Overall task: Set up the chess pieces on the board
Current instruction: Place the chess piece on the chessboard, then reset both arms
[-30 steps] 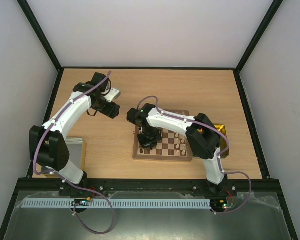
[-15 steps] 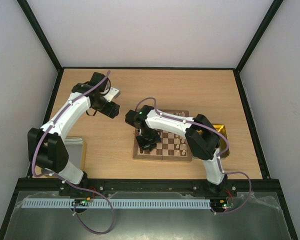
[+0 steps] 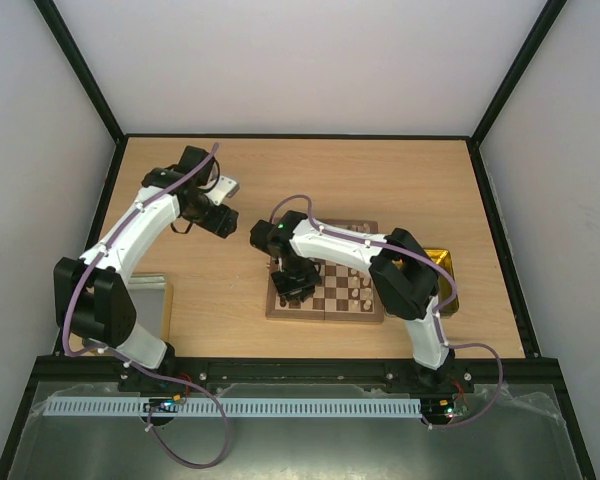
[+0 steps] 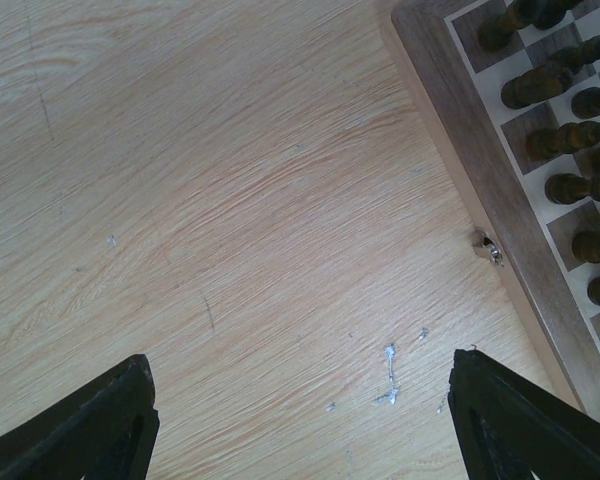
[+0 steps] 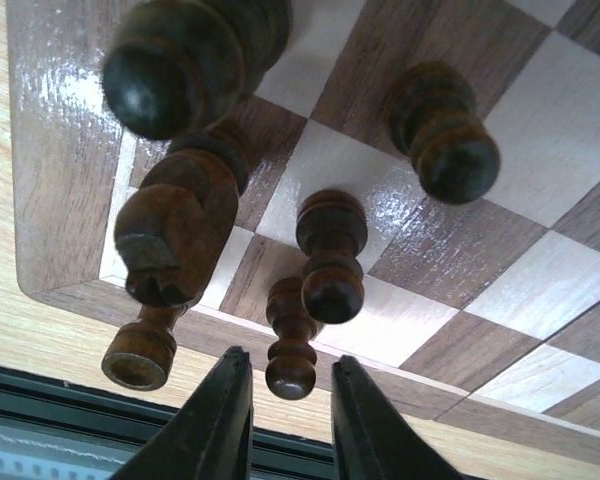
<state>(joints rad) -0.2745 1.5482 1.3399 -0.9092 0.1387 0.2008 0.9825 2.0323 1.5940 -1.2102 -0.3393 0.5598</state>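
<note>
Nearest the right hand [image 5: 291, 362]: a dark pawn [image 5: 292, 340] between the barely parted tips, gripped by neither as far as shows. Just beyond the tips, more dark chess pieces [image 5: 332, 255] standing on the corner squares of the board [image 5: 65, 150]. Has edged slightly toward that corner within the last second; reads as a placing or a release, so probably one more piece on its square. Well away to its side, the left hand [image 4: 300, 358], spread wide and empty above bare surface [image 4: 230, 200], hardly shifted, the board's edge ahead of its right finger.
</note>
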